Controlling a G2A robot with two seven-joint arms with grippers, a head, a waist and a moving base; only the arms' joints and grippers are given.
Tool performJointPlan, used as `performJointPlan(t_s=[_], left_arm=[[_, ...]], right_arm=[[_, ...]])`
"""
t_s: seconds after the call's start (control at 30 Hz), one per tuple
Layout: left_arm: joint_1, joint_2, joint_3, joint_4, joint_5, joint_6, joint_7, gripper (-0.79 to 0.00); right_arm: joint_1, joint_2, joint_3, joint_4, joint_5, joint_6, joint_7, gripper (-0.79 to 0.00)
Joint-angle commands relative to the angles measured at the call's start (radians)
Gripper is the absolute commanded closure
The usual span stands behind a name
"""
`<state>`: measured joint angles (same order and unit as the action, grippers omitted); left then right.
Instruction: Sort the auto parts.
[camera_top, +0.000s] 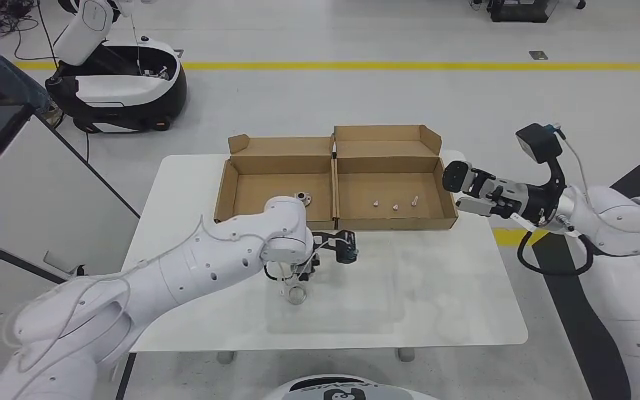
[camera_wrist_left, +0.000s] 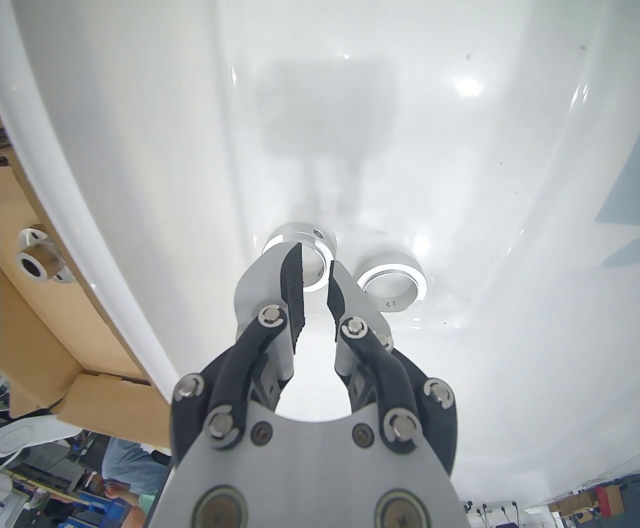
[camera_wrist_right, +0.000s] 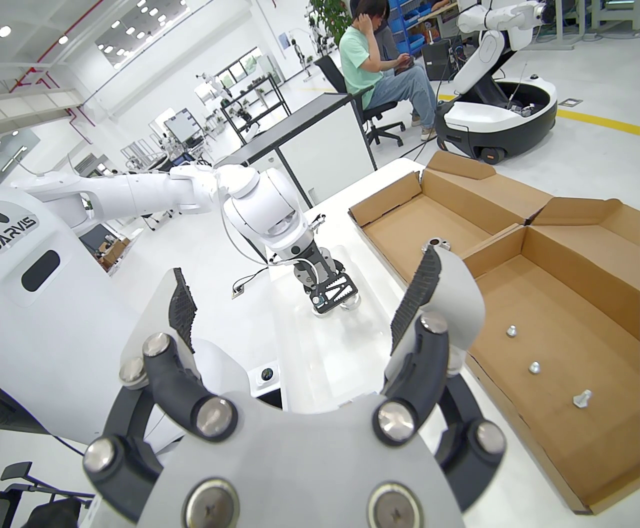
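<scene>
Two silver metal rings (camera_wrist_left: 300, 248) (camera_wrist_left: 393, 282) stand side by side in a shallow clear tray on the white table (camera_top: 430, 290), near its front middle. My left gripper (camera_wrist_left: 314, 262) hangs right over the first ring, its fingers a narrow gap apart and nothing clamped between them. The left cardboard box (camera_top: 226, 190) holds a flanged metal part (camera_top: 303, 196). Three small bolts (camera_wrist_right: 535, 368) lie in the right cardboard box (camera_top: 385, 150). My right gripper (camera_wrist_right: 305, 262) is wide open and empty, held just off the right box's outer end (camera_top: 450, 180).
The two boxes stand joined at the table's back, flaps up. The empty floor of the shallow clear tray stretches right of the rings. Another robot's wheeled base (camera_top: 130, 85) is parked on the floor behind, and a grey cabinet (camera_top: 50, 190) stands off the table's left side.
</scene>
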<state>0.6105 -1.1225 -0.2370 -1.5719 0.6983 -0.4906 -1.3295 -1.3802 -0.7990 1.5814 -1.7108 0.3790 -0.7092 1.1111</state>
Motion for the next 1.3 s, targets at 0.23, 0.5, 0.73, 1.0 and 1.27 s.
performJointPlan(t_s=[0.23,0.5,0.73,1.0,1.27], left_arm=[[0.005,-0.014,0.010,0.020,0.047,0.009,-0.009,-0.071],[0.014,-0.028,0.023,0.046,0.068,0.009,-0.009,-0.068],[0.017,-0.037,0.036,0.061,0.071,0.002,-0.002,-0.065],[0.003,-0.041,0.062,0.060,0.047,-0.005,0.005,-0.074],[0.001,-0.041,0.067,0.041,-0.014,-0.044,0.044,-0.095]], right_arm=[[0.000,0.000,0.000,0.000,0.000,0.000,0.000,-0.785],[0.000,0.000,0.000,0.000,0.000,0.000,0.000,-0.785],[0.000,0.000,0.000,0.000,0.000,0.000,0.000,-0.785],[0.000,0.000,0.000,0.000,0.000,0.000,0.000,-0.785],[0.000,0.000,0.000,0.000,0.000,0.000,0.000,-0.785]])
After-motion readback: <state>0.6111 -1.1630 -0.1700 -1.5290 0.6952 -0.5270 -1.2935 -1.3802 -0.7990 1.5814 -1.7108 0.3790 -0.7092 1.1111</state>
